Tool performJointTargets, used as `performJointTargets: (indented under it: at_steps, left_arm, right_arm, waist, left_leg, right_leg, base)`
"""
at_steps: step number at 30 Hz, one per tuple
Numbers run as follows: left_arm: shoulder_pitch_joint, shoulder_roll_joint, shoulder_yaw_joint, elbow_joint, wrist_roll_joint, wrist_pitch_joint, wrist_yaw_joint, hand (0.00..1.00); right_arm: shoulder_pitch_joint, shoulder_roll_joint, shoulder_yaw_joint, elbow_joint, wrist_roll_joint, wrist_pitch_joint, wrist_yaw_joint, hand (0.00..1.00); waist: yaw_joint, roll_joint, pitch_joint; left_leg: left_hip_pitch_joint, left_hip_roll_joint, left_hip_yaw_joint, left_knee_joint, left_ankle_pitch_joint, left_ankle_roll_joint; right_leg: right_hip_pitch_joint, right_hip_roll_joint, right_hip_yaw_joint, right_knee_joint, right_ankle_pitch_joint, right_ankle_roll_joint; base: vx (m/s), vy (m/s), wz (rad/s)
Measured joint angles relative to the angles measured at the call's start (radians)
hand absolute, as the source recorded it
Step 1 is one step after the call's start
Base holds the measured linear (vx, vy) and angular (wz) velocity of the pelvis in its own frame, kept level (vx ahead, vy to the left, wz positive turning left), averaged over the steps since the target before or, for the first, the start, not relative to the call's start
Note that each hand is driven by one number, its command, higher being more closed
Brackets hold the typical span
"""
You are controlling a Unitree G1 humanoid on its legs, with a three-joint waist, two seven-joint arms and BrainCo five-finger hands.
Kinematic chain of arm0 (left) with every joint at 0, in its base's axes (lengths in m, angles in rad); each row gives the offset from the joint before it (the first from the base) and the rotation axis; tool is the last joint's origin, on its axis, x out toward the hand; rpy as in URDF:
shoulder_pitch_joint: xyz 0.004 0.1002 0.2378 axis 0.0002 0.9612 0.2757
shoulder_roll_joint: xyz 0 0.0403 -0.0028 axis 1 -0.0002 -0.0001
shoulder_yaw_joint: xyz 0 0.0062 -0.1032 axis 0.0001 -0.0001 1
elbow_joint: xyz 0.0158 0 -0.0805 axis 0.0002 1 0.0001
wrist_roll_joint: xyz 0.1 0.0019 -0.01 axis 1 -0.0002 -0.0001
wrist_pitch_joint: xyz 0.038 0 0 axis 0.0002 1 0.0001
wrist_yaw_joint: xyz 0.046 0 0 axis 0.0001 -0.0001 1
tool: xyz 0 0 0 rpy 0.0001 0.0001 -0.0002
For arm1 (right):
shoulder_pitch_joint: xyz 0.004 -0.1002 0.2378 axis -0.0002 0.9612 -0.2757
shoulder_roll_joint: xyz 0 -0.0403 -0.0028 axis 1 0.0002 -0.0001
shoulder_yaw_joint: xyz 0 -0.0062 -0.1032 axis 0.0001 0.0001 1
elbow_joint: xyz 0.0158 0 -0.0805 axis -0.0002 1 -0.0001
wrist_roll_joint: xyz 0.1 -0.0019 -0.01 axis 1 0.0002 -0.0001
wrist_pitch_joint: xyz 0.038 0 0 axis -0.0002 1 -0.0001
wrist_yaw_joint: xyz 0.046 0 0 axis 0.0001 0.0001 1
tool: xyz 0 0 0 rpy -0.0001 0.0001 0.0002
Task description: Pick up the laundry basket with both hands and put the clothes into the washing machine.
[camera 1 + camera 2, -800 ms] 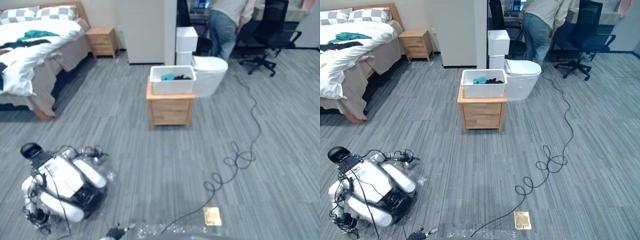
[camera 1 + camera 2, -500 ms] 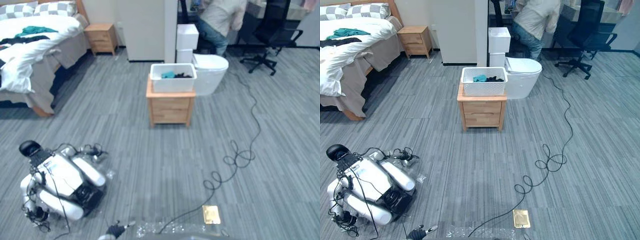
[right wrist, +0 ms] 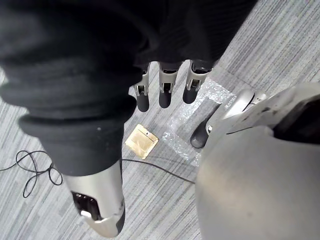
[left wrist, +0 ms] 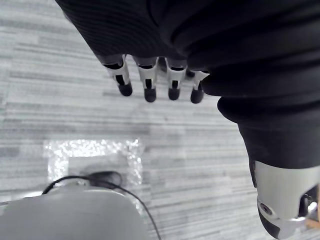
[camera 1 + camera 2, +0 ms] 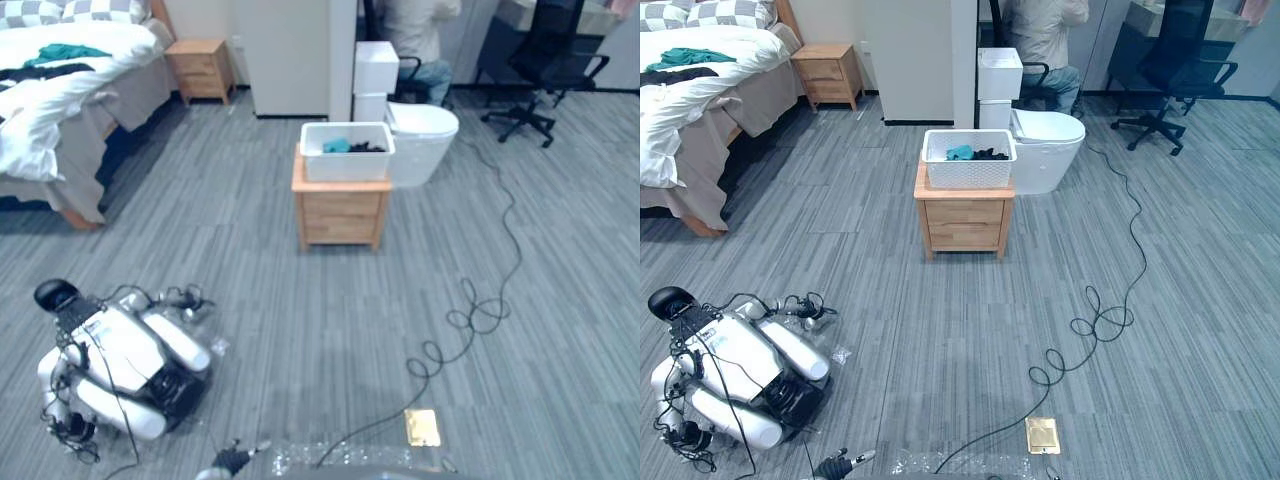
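Room: a bedroom-like space with a grey striped carpet floor (image 5: 890, 260), seen from my head cameras. Centre, well ahead of me: a white perforated plastic laundry basket (image 5: 968, 175) stands upright on a small light-wood two-drawer bench (image 5: 965, 215). Inside the basket lie a teal garment (image 5: 960, 153) and a black garment (image 5: 989, 155), both below or level with the rim. Just beside the bench, on its right and slightly behind, stands a white rounded fixture (image 5: 1048, 150) with a white box-shaped unit (image 5: 999, 72) at its back.

Upper left: a bed with a white duvet (image 5: 680, 110), with more teal and black clothing on top, and a second light-wood nightstand (image 5: 828, 72) next to it. At the back, a person in a light top (image 5: 1043, 30) sits facing away, near a black office chair (image 5: 1170, 60).

Lower left: a white and black robot (image 5: 735, 375) lies folded on the floor. A square brass floor plate (image 5: 1042, 434) sits near my feet, close to a patch of clear crinkled plastic sheet (image 5: 940, 465).

Hands: my left hand (image 4: 148, 82) hangs over the floor with fingers straight and relaxed, nothing in it. My right hand (image 3: 165, 90) hangs likewise above the brass plate, fingers extended and empty. Both are well apart from the basket.
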Motion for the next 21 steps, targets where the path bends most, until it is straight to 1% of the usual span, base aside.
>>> performJointTargets:
  at_steps: [7,10,11,14,16,17,18,19,20,21]
  left_arm:
    - [-0.002,0.0,0.0,0.0,0.0,-0.001,0.0,0.0]
    - [-0.003,0.0,0.001,0.0,-0.003,-0.001,0.002,0.0]
    - [-0.004,0.0,0.002,0.0,-0.004,-0.001,0.002,0.0]
    - [-0.007,0.003,0.002,0.0,-0.006,-0.001,0.001,0.0]
    - [-0.017,0.007,0.002,0.0,-0.007,-0.001,0.001,0.0]
    - [-0.029,0.006,0.001,-0.001,-0.012,-0.001,0.001,0.0]
    - [-0.048,0.008,0.001,-0.003,-0.018,-0.001,0.002,0.0]
    - [-0.051,0.006,0.002,-0.006,-0.022,-0.001,0.002,0.0]
    - [-0.062,0.002,0.011,-0.018,-0.023,0.0,0.002,0.0]
    - [-0.066,0.004,0.021,-0.03,-0.023,0.001,0.002,0.0]
  right_arm:
    - [0.0,0.0,0.0,0.0,-0.001,0.0,0.0,0.0]
    - [-0.001,-0.001,0.0,-0.001,-0.003,-0.002,0.0,0.0]
    - [-0.002,-0.001,-0.001,-0.001,-0.003,-0.001,0.0,0.0]
    - [-0.004,-0.001,-0.005,-0.001,-0.004,0.001,-0.001,0.0]
    - [-0.02,-0.001,-0.009,-0.001,-0.001,0.001,-0.001,0.0]
    - [-0.041,0.001,-0.031,-0.002,0.005,0.001,-0.001,0.0]
    - [-0.045,0.008,-0.041,-0.01,0.017,0.001,-0.001,0.0]
    - [-0.047,0.007,-0.04,-0.016,0.024,0.001,-0.001,0.0]
    - [-0.048,0.012,-0.023,-0.047,0.039,0.001,-0.001,0.0]
    - [-0.042,0.023,-0.002,-0.08,0.058,-0.001,0.001,0.0]
  waist:
    - [0.0,-0.004,0.002]
    - [0.001,-0.007,0.003]
    - [0.001,-0.003,0.001]
    - [-0.001,-0.004,0.002]
    - [0.0,-0.001,0.012]
    - [-0.002,-0.008,0.043]
    - [-0.002,-0.01,0.059]
    - [0.0,-0.01,0.069]
    - [0.003,-0.014,0.08]
    - [-0.003,-0.019,0.094]
  left_leg:
    - [0.0,0.001,0.007,0.002,0.0,0.0]
    - [-0.019,0.003,0.026,0.0,-0.003,-0.004]
    - [-0.023,0.003,0.031,0.001,-0.003,-0.004]
    - [-0.041,0.001,0.034,0.002,-0.001,0.0]
    - [-0.058,-0.004,0.033,0.014,-0.013,0.008]
    - [-0.065,-0.017,0.033,0.026,-0.024,0.022]
    - [-0.071,-0.037,0.024,0.038,-0.039,0.037]
    - [-0.072,-0.045,0.023,0.044,-0.049,0.044]
    - [-0.079,-0.058,0.02,0.06,-0.064,0.051]
    - [-0.069,-0.073,0.0,0.086,-0.081,0.06]
  right_leg:
    - [-0.004,0.0,0.005,0.005,0.0,0.0]
    - [-0.03,0.003,0.021,0.006,0.0,0.0]
    - [-0.04,0.004,0.027,0.006,0.002,0.002]
    - [-0.056,0.003,0.03,0.009,0.007,-0.004]
    - [-0.095,-0.003,0.03,0.068,-0.023,0.016]
    - [-0.131,-0.016,0.026,0.161,-0.075,0.029]
    - [-0.172,-0.04,0.019,0.267,-0.127,0.056]
    - [-0.202,-0.051,0.018,0.339,-0.145,0.069]
    - [-0.303,-0.062,0.022,0.539,-0.154,0.073]
    - [-0.401,-0.077,0.023,0.736,-0.157,0.067]
  base:
    - [-0.01,-0.006,-0.01]
    - [-0.06,-0.019,-0.18]
    - [0.01,-0.01,-0.18]
    - [0.04,-0.006,-0.06]
    - [0.04,0.001,0.0]
    - [-0.01,0.008,0.19]
    - [-0.02,0.013,0.23]
    - [-0.01,0.039,0.18]
    - [0.04,0.05,0.24]
    - [0.1,0.051,0.29]
